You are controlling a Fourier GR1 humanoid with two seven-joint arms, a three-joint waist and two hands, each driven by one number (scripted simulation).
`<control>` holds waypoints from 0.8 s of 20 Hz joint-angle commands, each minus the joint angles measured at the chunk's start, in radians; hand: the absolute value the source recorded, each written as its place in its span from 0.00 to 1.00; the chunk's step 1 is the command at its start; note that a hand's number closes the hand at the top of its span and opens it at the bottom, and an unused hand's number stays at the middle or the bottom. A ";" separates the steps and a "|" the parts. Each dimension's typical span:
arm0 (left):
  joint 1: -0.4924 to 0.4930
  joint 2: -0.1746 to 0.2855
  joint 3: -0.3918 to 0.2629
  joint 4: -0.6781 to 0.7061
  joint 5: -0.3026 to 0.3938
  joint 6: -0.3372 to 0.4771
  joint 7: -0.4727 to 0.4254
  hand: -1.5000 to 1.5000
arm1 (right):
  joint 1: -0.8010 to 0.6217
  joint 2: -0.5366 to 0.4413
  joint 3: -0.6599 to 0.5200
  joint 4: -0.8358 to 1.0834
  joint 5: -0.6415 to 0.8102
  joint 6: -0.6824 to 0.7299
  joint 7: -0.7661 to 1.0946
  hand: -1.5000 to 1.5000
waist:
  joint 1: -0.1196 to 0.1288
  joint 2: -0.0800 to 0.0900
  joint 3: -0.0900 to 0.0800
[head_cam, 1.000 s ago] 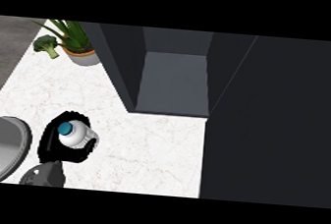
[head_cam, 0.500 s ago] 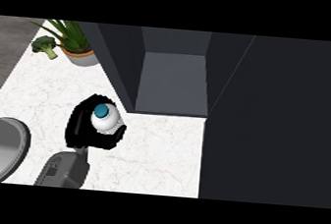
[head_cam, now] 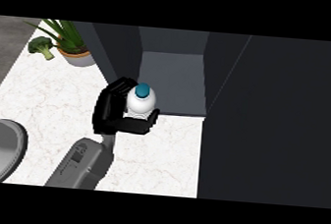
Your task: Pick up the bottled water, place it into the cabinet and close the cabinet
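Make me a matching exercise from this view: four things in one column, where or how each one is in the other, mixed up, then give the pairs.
Things
1 bottled water
2 broccoli
3 potted plant
4 cabinet

Place or state
A stands open
B lies on the counter, far left corner
C held in the left hand
D stands just right of the broccoli

Pairs: 1-C, 2-B, 3-D, 4-A

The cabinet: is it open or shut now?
Open. The cabinet shows its grey inside, and the left hand holds the bottled water at its front edge.
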 commanded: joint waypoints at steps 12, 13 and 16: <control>-0.260 0.000 -0.083 0.287 -0.002 0.290 0.079 1.00 | 0.078 -0.008 -0.052 -0.158 -0.201 0.012 0.050 0.00 | -0.013 0.006 0.000; -0.347 0.000 -0.106 0.308 0.023 0.341 0.112 1.00 | 0.005 -0.003 -0.018 -0.137 -0.180 -0.050 0.073 0.00 | -0.010 0.009 0.000; -0.368 0.000 -0.067 0.423 0.086 0.283 0.048 1.00 | 0.034 0.009 -0.027 -0.118 -0.146 0.019 0.034 0.00 | -0.022 0.010 0.000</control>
